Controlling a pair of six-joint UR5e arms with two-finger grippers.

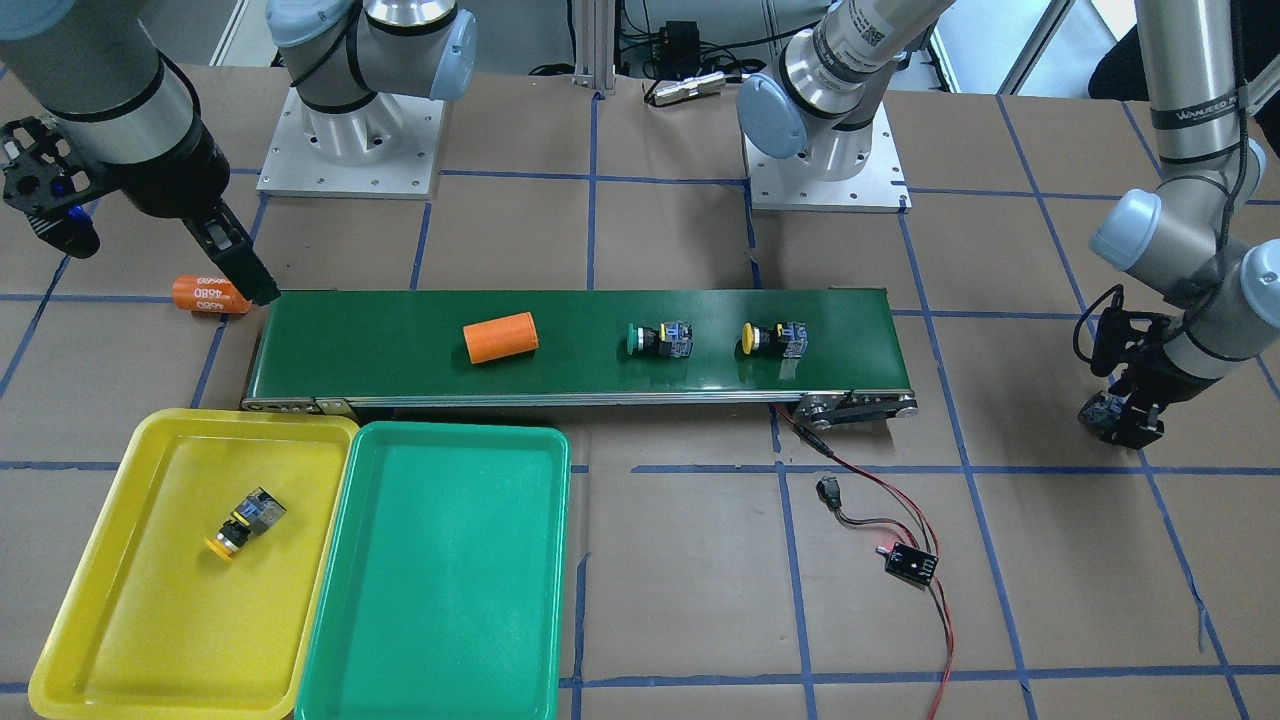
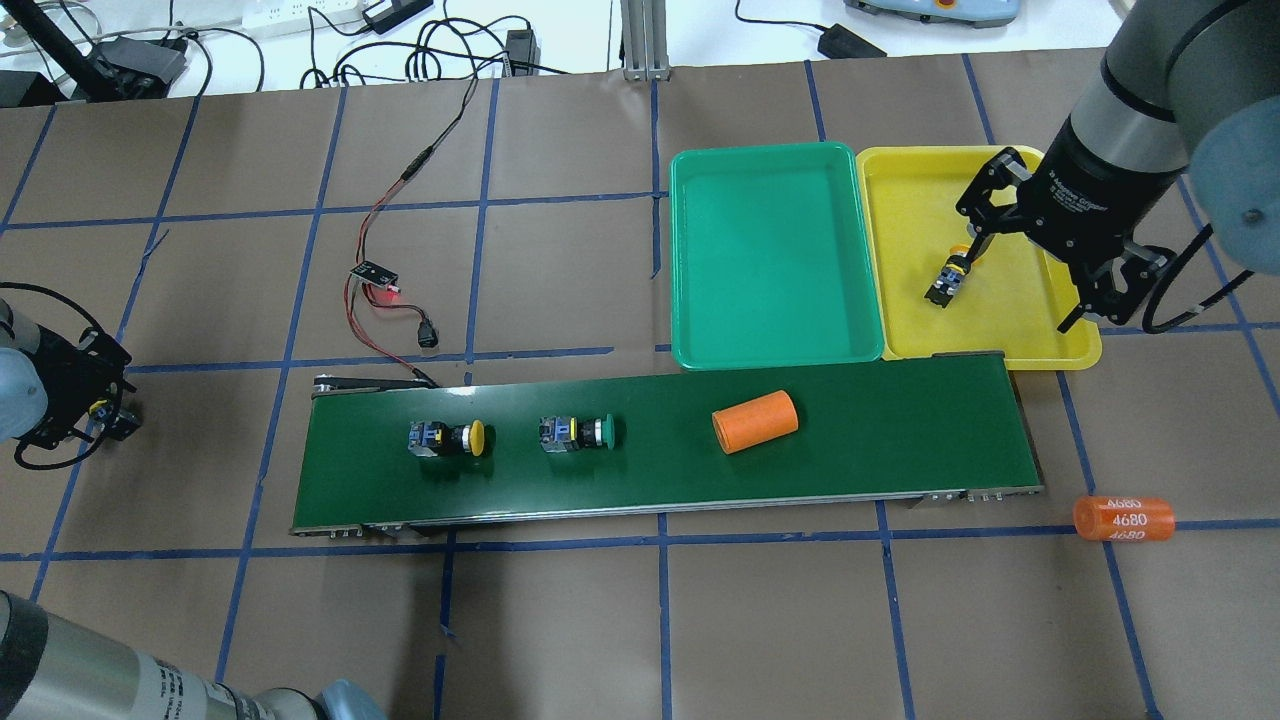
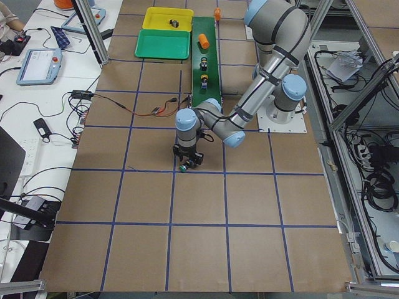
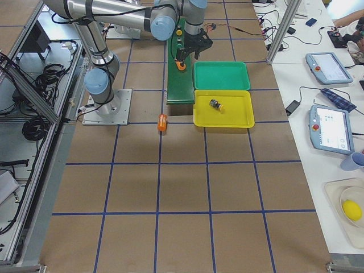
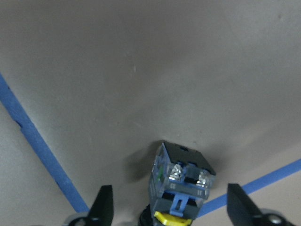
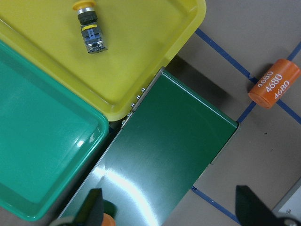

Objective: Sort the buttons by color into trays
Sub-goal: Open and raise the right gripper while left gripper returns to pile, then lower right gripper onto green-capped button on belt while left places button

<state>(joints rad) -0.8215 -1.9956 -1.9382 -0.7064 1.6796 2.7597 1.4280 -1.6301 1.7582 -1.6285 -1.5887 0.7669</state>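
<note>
Buttons lay in four places. One yellow-capped button (image 1: pixel 240 525) lay on its side in the yellow tray (image 1: pixel 60 620), apart from the rims. A green-capped button (image 1: pixel 658 340) and a second yellow-capped button (image 1: pixel 775 340) lay on their sides on the dark-green conveyor belt (image 1: pixel 400 360), near each other, caps pointing toward the trays' end. The fourth button (image 5: pixel 181 188) sat on the table paper well beyond the belt's other end. My left pincer (image 1: pixel 1120 420) was spread wide around it, gripping nothing, with a gap on each side.

The green tray (image 1: pixel 450 560) sat just beside the yellow tray, long side to long side. My right pincer (image 2: pixel 1030 255) hung above the trays' end of the belt, fingers wide apart, holding nothing.

An orange cylinder (image 1: pixel 500 337) lay on the belt between the green-capped button and the trays' end. A second orange cylinder (image 1: pixel 208 294), printed 4680, lay on the table just past that end. The table (image 1: pixel 700 600) was covered in brown paper marked with a blue tape grid. A small circuit board (image 1: pixel 910 565) with a red light lay on it, with red and black wires (image 1: pixel 870 480) running toward the belt. White benches (image 4: pixel 318 68) with control screens (image 4: pixel 327 128) and cables stood alongside.
</note>
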